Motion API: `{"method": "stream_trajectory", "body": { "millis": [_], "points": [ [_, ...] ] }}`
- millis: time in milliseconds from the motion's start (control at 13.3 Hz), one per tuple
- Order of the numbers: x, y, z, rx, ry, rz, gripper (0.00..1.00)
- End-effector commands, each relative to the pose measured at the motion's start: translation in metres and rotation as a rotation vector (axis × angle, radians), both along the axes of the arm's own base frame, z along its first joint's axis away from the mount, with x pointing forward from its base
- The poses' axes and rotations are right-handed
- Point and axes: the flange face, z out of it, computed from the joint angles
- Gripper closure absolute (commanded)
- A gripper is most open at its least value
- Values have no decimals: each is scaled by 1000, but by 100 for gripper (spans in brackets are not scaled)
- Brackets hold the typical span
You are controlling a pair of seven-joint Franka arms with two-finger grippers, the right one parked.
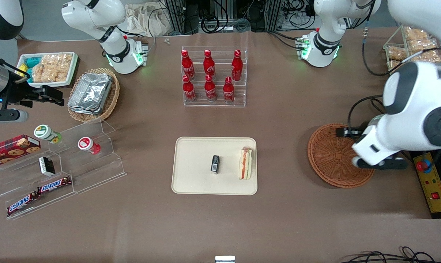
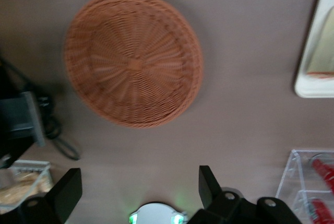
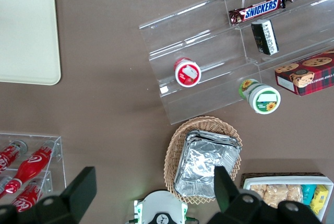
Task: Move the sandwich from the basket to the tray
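Observation:
The sandwich [image 1: 246, 163] lies on the cream tray [image 1: 195, 175], on the part of the tray toward the working arm's end; its red and green filling shows along one edge. The left wrist view catches it as a pale piece [image 2: 324, 46] on the tray's corner [image 2: 308, 85]. The reddish-brown wicker basket [image 1: 330, 157] [image 2: 133, 59] has nothing in it. My left gripper [image 1: 379, 163] [image 2: 138, 179] hangs high over the basket's rim on the working arm's side. Its fingers [image 2: 68, 187] are spread wide and hold nothing.
A small black packet [image 1: 215, 163] lies mid-tray. A clear rack of red cola bottles [image 1: 213, 76] stands farther from the front camera. A clear stepped shelf with snack bars and cups [image 1: 56, 164] and a tan basket of foil trays [image 1: 92, 93] stand toward the parked arm's end. A control box [image 1: 434, 182] sits beside the wicker basket.

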Motion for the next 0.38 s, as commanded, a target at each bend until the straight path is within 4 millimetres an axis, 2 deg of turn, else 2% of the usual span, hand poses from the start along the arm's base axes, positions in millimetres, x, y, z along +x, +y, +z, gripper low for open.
{"method": "stream_trajectory", "body": {
  "millis": [0,75,226,301],
  "points": [
    [-6,51,10,-12,26,-7,1],
    [-8,67,25,-29,6,-33,1],
    [-10,98,29,-75,5,-53,1],
    [-13,106,39,-105,-13,-50,1]
  ]
}}
